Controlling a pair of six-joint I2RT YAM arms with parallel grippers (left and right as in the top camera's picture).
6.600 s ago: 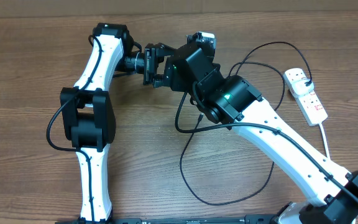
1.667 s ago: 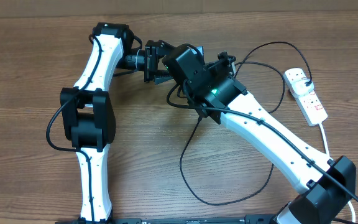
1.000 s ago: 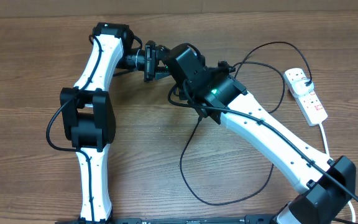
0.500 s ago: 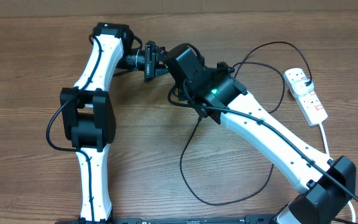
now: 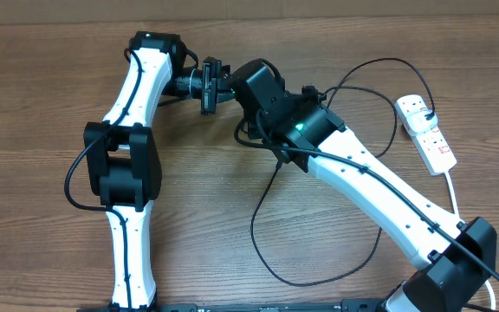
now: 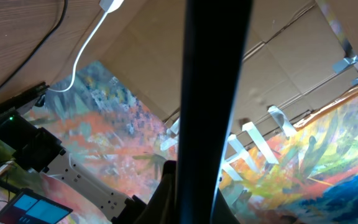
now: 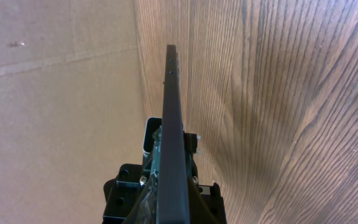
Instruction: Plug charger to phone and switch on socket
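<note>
The phone shows edge-on as a dark slab (image 6: 213,93) in the left wrist view and as a thin dark strip (image 7: 171,124) in the right wrist view. Overhead, the two wrists hide it. My left gripper (image 5: 219,74) (image 6: 201,199) is shut on the phone, and my right gripper (image 5: 236,78) (image 7: 171,186) is shut on it from the other side, above the far middle of the table. The charger (image 5: 254,225) lies as a long black loop on the wood, its plug in the socket (image 5: 431,139), a white strip at the far right.
A cardboard wall (image 7: 61,93) stands along the table's far edge, close to both grippers. The socket's thick white cord (image 5: 454,195) runs toward the front right, and part of it also shows in the left wrist view (image 6: 82,50). The charger's loops cross the table's middle and right.
My left gripper's jaws have closed onto the phone. The right gripper has also closed and both arms have stayed nearly still.
</note>
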